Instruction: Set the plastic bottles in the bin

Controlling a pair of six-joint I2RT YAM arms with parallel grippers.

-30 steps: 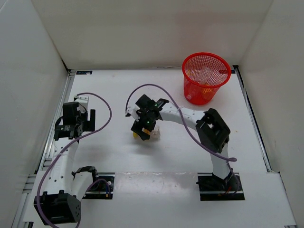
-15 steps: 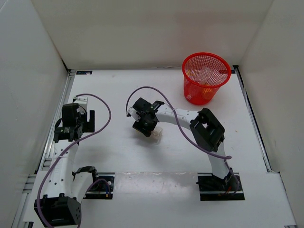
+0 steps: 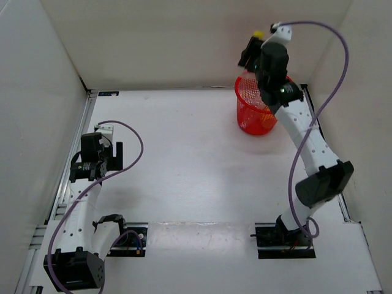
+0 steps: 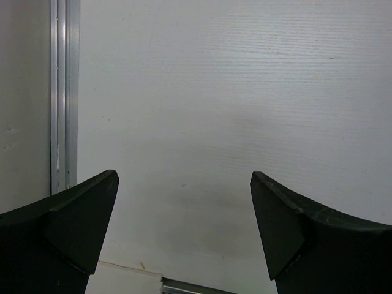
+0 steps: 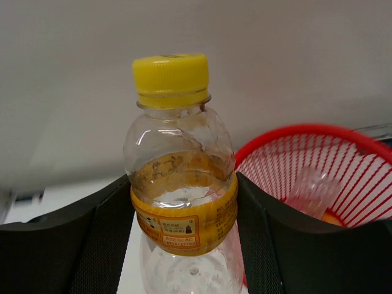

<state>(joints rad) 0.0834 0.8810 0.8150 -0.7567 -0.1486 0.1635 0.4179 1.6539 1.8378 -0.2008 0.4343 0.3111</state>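
A clear plastic bottle (image 5: 180,184) with a yellow cap and a yellow-orange label is pinched at its label between my right gripper's (image 5: 182,187) two black fingers. In the top view that gripper (image 3: 254,48) is raised high at the back right, just over the near-left rim of the red mesh bin (image 3: 252,119), and the yellow cap (image 3: 258,35) pokes out. Inside the bin (image 5: 367,144) lie a clear bottle (image 5: 311,191) and something orange (image 5: 334,218). My left gripper (image 3: 92,164) hovers over the left side of the table, its jaws (image 4: 184,190) wide apart and holding nothing.
White walls close in the table on three sides. A metal rail (image 4: 64,92) runs along the left edge, close to my left gripper. The right arm's purple cable (image 3: 334,67) arcs high beside the right wall.
My right gripper closed on the yellow-capped bottle at mid-table, lifted it and carried it to the back right, above the bin. The left arm stayed put.
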